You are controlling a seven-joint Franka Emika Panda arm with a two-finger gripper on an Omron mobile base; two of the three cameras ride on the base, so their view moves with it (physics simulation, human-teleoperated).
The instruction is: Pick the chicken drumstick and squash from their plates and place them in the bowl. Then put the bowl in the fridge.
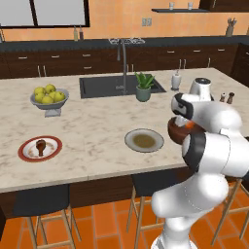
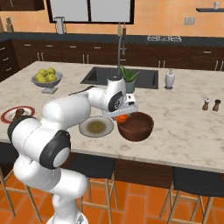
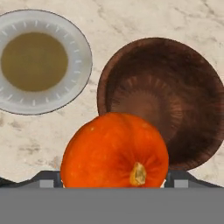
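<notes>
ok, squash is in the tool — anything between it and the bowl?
Nothing visible. The tool holds the squash above the counter beside the near rim of the bowl, whose inside looks empty. The grey plate lies off to the other side, out of the path.

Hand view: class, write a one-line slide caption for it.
Pincer carries the orange squash above the counter, between the grey plate and the brown bowl.

You are seeing no readable text, label, brand, number or sign on anything in these views; nothing is showing lettering.
</notes>
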